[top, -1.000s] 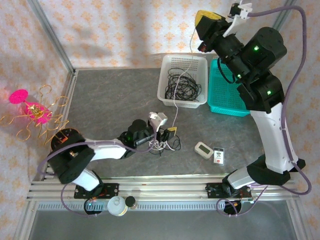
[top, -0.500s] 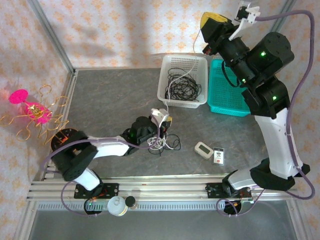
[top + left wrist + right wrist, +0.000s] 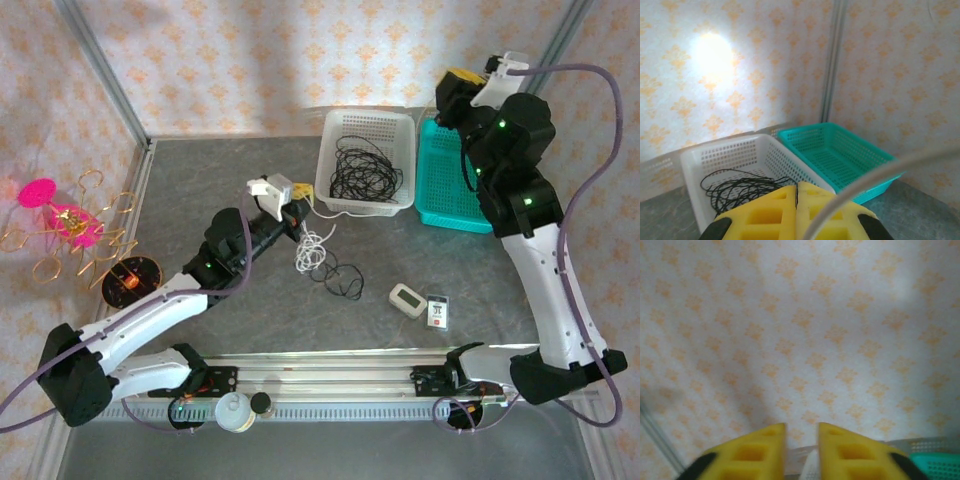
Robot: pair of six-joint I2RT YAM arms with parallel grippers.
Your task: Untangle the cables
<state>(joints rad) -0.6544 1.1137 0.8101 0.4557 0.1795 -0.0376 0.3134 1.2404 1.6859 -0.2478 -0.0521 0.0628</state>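
1. Top external: no brand or label can be read. A small card (image 3: 438,312), near and right of the white basket (image 3: 330,175), carries a dark mark and a red dot, with print too small to read. A white device (image 3: 407,299) lies just beside the card.
2. Surface (image 3: 220,180): dark grey, stone-patterned, edged by aluminium rails. Walls are pale paper with a repeated orange motif, and metal posts stand at the corners.
3. Cables: a black tangle (image 3: 362,170) lies inside the white basket. Near of the basket's left corner a white cable (image 3: 312,250) is heaped on the surface, with black loops (image 3: 342,282) just past it, farther from the basket.
4. Left arm (image 3: 150,310): left jaws sit at the basket's near-left corner. In the left wrist view the yellow pads (image 3: 765,215) meet with no gap, and the white cable (image 3: 865,187) runs out from their seam, pinched.
5. Right arm (image 3: 545,270): right jaws are raised beyond the basket's far-right corner. In the right wrist view the pads (image 3: 850,450) stand a narrow gap apart, holding nothing, and face the wallpaper.
6. Teal basket (image 3: 440,215): just beside the white basket's right wall.
7. Pink-and-gold wire ornament (image 3: 60,225): well left of the basket.
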